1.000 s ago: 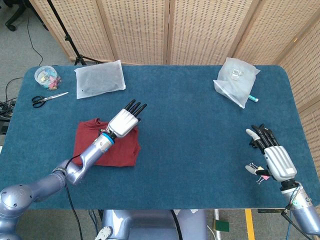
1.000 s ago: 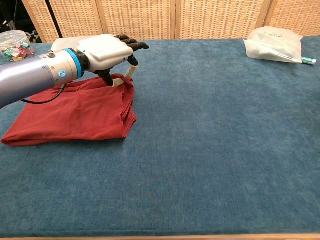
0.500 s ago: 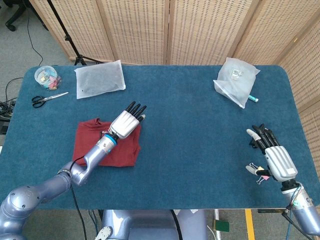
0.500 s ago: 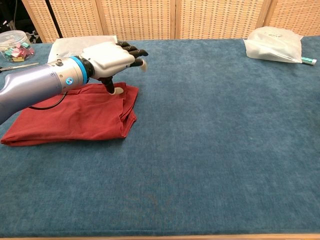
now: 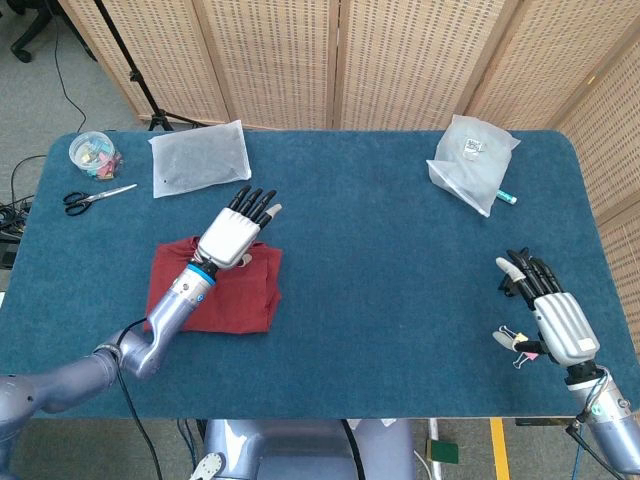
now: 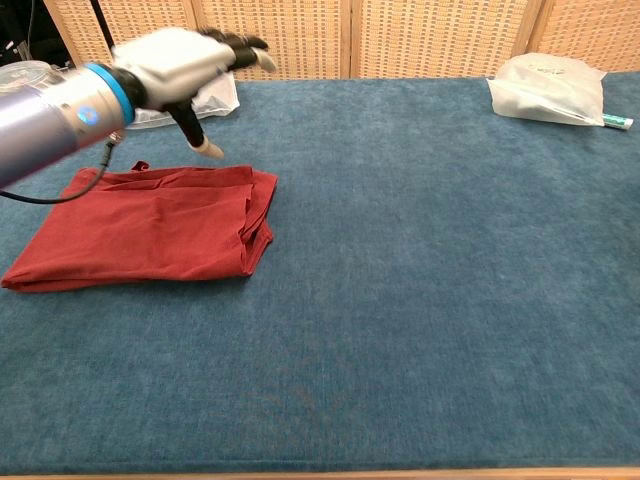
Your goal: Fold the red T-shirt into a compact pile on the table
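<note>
T-shirt (image 5: 225, 288): red, folded to a flat, roughly rectangular pile, lying on the left part of the surface (image 5: 380, 280), which is covered in blue cloth; in the chest view the shirt (image 6: 150, 235) shows layered folds bunched at its right edge. Left hand (image 5: 232, 233): raised above the far right corner of the shirt, clear of the cloth, fingers apart and extended, holding nothing; the chest view shows the same hand (image 6: 180, 62) in the air with thumb pointing down. Right hand (image 5: 552, 312): near the surface's right front edge, well apart from the shirt, fingers spread, empty. Binder clips (image 5: 522, 347): small, just beside the right hand on its left side. Plastic bag (image 5: 199, 159): translucent white, flat, far left of the surface, beyond the shirt. Second plastic bag (image 5: 471, 161): crumpled, with contents, at the far right; a pen (image 5: 507, 197) lies at its right edge. Scissors (image 5: 95, 198): black-handled, at the left edge. Tub (image 5: 92, 152): clear, round, holding small coloured items, at the far left corner, near the scissors.
</note>
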You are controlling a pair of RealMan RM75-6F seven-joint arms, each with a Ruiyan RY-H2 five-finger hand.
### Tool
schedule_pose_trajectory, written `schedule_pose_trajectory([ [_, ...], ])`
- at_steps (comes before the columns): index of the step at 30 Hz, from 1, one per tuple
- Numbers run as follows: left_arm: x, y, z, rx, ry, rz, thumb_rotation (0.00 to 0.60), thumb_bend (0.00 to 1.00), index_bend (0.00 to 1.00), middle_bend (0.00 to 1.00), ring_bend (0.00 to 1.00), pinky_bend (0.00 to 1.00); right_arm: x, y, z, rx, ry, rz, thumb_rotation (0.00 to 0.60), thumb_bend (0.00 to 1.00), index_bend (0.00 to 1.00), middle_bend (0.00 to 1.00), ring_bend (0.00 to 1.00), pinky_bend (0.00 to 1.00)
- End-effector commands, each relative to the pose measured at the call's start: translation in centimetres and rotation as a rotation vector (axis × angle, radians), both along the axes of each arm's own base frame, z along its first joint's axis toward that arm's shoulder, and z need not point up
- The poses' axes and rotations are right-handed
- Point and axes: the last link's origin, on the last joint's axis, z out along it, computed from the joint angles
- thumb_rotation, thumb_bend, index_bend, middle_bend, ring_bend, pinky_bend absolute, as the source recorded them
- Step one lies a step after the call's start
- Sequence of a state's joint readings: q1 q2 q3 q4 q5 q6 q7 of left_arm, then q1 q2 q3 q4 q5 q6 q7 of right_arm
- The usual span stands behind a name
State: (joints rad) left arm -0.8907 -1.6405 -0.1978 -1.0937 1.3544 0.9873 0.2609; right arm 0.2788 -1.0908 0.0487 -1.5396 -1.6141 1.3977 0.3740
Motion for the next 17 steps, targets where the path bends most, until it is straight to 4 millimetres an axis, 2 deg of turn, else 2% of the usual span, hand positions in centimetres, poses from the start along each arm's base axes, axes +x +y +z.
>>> schedule_pose_trajectory([
  [1, -2.9, -1.8, 6.3, 0.099, -0.097, 0.070, 0.600, 0.00, 0.00, 0.00, 0.00, 0.00, 0.2, 0.3, 0.2, -0.019, -0.004, 0.015, 0.600, 0.00, 0.00, 0.00, 0.00, 0.00],
  [4, -4.9, -3.5, 8.9, 0.132, -0.138, 0.111, 0.600, 0.00, 0.00, 0.00, 0.00, 0.00, 0.3, 0.4, 0.5, -0.042, -0.002, 0.025, 0.600, 0.00, 0.00, 0.00, 0.00, 0.00],
  [8, -8.5, -6.6, 12.2, 0.163, -0.236, 0.205, 0.600, 0.00, 0.00, 0.00, 0.00, 0.00, 0.4, 0.5, 0.7, -0.094, 0.013, 0.038, 0.600, 0.00, 0.00, 0.00, 0.00, 0.00],
  [10, -10.7, -8.6, 13.8, 0.180, -0.287, 0.262, 0.600, 0.00, 0.00, 0.00, 0.00, 0.00, 0.4, 0.6, 0.8, -0.124, 0.019, 0.040, 0.600, 0.00, 0.00, 0.00, 0.00, 0.00],
  [11, -12.7, -10.4, 14.9, 0.209, -0.311, 0.318, 0.600, 0.00, 0.00, 0.00, 0.00, 0.00, 0.4, 0.6, 0.9, -0.150, 0.028, 0.042, 0.600, 0.00, 0.00, 0.00, 0.00, 0.00],
  [13, -14.7, -12.6, 15.9, 0.240, -0.341, 0.381, 0.600, 0.00, 0.00, 0.00, 0.00, 0.00, 0.4, 0.7, 1.0, -0.183, 0.038, 0.040, 0.600, 0.00, 0.00, 0.00, 0.00, 0.00],
  [17, -16.9, -15.6, 17.0, 0.290, -0.374, 0.478, 0.600, 0.00, 0.00, 0.00, 0.00, 0.00, 0.4, 0.7, 1.2, -0.246, 0.058, 0.032, 0.600, 0.00, 0.00, 0.00, 0.00, 0.00],
])
